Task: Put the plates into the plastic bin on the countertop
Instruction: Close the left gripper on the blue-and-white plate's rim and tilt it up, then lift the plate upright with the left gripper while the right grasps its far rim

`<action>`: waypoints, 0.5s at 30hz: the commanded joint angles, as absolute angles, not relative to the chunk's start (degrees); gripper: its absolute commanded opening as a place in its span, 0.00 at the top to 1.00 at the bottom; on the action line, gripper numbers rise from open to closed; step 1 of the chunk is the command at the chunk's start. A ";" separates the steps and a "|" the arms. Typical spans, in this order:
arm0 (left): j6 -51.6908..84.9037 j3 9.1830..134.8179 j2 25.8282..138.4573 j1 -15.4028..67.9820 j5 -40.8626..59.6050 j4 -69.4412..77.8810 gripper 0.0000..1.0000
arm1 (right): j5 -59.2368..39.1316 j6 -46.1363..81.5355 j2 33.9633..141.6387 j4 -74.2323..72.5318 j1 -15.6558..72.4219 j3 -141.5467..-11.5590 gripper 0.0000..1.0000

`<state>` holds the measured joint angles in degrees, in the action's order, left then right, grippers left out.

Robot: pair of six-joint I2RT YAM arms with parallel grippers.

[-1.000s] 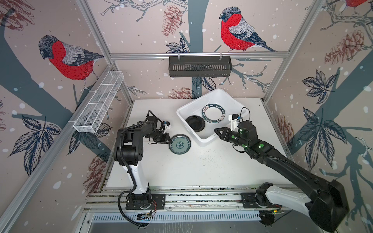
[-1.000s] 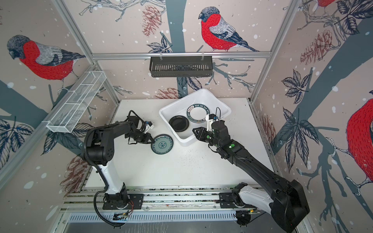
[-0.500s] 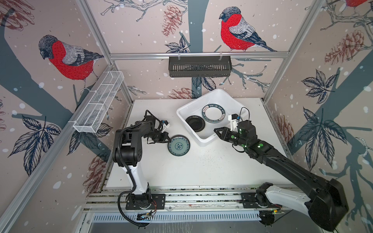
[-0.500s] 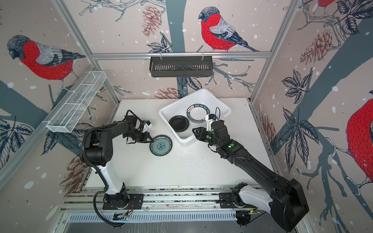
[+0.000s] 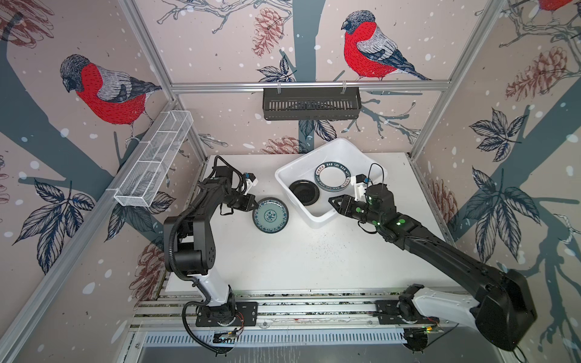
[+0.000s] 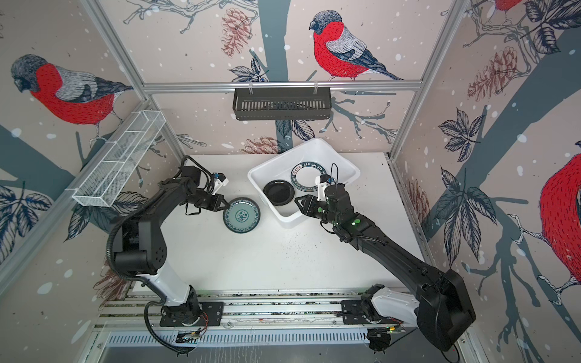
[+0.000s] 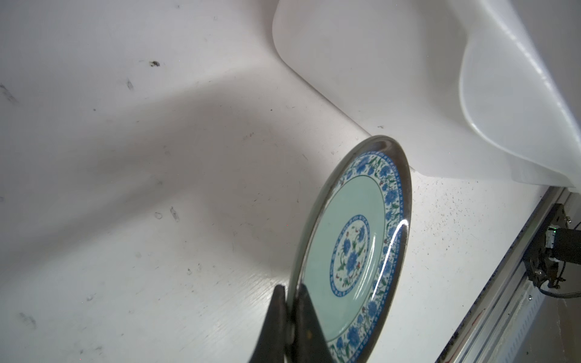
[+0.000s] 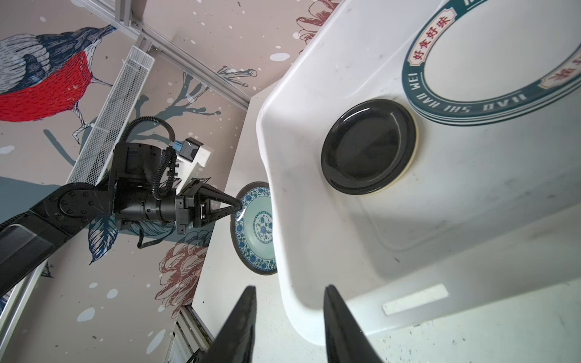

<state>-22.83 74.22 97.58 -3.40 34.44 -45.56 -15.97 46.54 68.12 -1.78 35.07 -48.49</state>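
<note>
The fingers [image 7: 272, 330] were clamped on the rim of the teal patterned plate [image 7: 355, 251], holding it tilted over the scuffed white surface [image 7: 157, 220]. The outer wall of the white plastic bin [image 7: 518, 110] stood just beyond the plate's far edge.

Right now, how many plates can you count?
3: teal plate beside the bin, in the left gripper; black plate and lettered plate inside it. More may hide beneath.

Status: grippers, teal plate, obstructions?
Left gripper shut on teal plate rim; plate tilted, outside plastic bin. Right gripper open at bin's near corner, possibly in the path.
</note>
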 commanded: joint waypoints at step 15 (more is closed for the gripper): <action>-27.81 79.89 86.04 -3.91 34.74 -56.79 1.00 | -8.78 32.59 82.39 3.70 45.67 -65.02 0.60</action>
<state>-26.70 78.98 87.09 -3.81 33.61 -54.19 -8.16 35.14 81.06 3.40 45.04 -63.86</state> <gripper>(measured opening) 0.075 0.401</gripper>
